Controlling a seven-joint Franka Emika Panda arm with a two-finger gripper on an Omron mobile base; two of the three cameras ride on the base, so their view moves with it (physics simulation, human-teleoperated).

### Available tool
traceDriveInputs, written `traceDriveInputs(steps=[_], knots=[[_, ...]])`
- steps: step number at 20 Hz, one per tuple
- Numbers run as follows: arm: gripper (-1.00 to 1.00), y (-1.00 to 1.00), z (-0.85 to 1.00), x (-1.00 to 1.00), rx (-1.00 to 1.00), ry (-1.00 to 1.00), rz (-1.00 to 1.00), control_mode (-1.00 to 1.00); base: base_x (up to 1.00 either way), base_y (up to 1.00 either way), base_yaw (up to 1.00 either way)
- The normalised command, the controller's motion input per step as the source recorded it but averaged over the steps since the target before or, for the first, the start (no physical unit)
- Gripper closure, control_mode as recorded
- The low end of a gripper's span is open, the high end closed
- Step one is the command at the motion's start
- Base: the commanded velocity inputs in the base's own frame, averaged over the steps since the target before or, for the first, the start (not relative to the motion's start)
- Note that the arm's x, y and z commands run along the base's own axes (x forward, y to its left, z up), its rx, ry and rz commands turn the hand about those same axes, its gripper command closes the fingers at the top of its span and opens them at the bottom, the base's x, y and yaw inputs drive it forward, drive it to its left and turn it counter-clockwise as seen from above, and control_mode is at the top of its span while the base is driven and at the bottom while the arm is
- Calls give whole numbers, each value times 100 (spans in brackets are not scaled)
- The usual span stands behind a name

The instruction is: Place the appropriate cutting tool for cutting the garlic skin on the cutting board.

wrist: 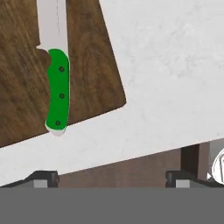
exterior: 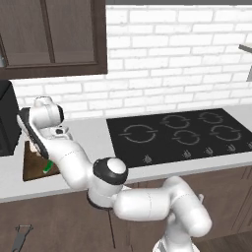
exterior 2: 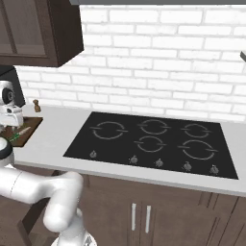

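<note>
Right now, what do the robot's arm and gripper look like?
The arm is built of glossy white rounded segments with dark grey to black bands at the joints. No cables are visible. The gripper ends in two small dark fingertips with lighter grey pads.

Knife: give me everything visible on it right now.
The knife has a bright green handle with three dark rivets, a pale butt cap and a white blade that runs out of the hand view's top edge. It lies flat on the dark brown wooden board, handle end at the board's edge beside the pale counter. Nothing grips it: the fingers stand wide apart, clear of it. In the left base view just its green handle peeks from behind the arm.
</note>
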Motion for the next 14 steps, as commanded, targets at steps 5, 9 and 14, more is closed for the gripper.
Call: traceDriveInputs(steps=[5, 9, 14], knots=[[-100, -93, 37, -100, 0, -11, 0, -100, 0, 0, 0], [-100, -100, 29, -100, 0, -21, 0, -100, 0, 0, 0], [-100, -100, 68, -100, 2, -9, 0, -100, 0, 0, 0]])
